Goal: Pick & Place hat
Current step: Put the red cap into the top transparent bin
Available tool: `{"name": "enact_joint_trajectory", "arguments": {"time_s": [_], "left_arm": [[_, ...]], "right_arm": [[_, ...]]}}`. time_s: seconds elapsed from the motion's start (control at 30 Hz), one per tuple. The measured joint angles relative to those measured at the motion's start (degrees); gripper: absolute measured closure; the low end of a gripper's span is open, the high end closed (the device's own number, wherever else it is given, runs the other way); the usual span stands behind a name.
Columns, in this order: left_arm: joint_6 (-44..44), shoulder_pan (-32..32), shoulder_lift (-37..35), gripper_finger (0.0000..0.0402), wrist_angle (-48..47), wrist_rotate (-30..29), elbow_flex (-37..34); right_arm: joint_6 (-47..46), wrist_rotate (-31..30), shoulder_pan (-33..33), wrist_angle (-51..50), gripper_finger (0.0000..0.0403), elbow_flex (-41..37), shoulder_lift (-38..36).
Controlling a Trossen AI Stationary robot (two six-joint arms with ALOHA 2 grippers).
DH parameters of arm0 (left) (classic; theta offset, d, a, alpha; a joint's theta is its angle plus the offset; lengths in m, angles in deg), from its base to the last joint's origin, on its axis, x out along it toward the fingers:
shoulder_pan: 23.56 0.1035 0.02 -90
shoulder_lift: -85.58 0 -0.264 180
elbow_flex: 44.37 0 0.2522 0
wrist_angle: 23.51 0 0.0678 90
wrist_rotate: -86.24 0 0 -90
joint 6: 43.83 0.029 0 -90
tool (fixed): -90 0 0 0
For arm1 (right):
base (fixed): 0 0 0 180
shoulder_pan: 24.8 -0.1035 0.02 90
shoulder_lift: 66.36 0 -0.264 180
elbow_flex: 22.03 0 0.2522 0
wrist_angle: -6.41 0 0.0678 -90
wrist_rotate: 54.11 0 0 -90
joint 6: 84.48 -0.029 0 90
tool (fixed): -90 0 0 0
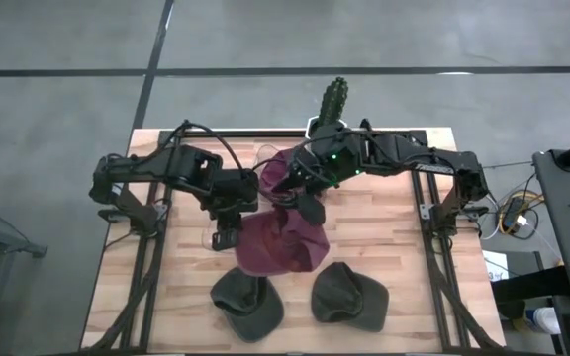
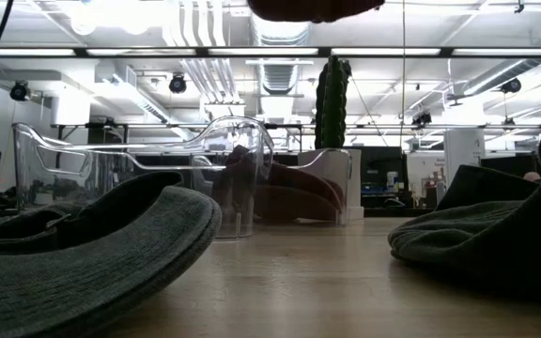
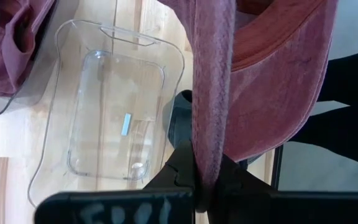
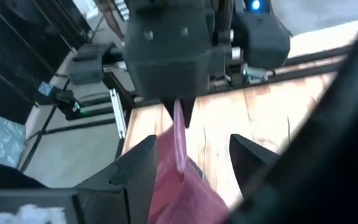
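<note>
1. The left gripper [image 3: 201, 186] is clamped tight on a fold of the maroon hat [image 1: 280, 244], which hangs from it above the middle of the tabletop [image 1: 384, 237].
2. The right gripper [image 4: 191, 155] stands just beside that pinch, its two fingers [image 4: 135, 163] spread wide with the hat's cloth between them; I cannot tell whether they touch it.
3. Nearest the front edge lie two dark green hats: one green hat [image 1: 248, 302] towards the left, the other green hat [image 1: 349, 295] towards the right, both just in front of the maroon one and apart from each other.
4. Under the held hat, towards the back edge, sits an empty clear plastic bin [image 3: 114, 112].
5. A second clear bin [image 2: 303, 188] beside it holds another maroon hat [image 1: 275, 176].
6. At the back edge stands a small green cactus [image 1: 333, 99] in a white pot.
7. The held hat is soft, washed maroon, crumpled, with a stitched brim.
</note>
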Motion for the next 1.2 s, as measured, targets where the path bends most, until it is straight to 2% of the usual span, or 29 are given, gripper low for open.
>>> {"name": "enact_joint_trajectory", "arguments": {"time_s": [0.43,0.77,0.9,1.03,1.2], "left_arm": [[-0.3,0.0,-0.1,0.0397,0.1,0.5,0.5],[0.2,0.0,-0.7,0.0397,0.2,0.4,0.5],[0.4,0.1,-0.6,0.0397,0.6,0.4,0.5],[0.5,0.1,-0.7,0.0395,0.9,1.2,0.5],[1.1,0.1,-0.7,0.0379,1.2,2.4,0.5]], "right_arm": [[-3.2,1.0,-1.5,1.0,0.0209,0.0,3.6],[-6.1,3.8,-1.8,0.5,0.0239,-0.7,4.4],[-6.5,4.2,-2.0,0.6,0.0277,-0.9,4.5],[-7.7,5.7,-2.0,2.0,0.0368,-0.9,4.5],[-8.8,5.7,-2.1,2.3,0.0389,-1.0,4.5]]}}
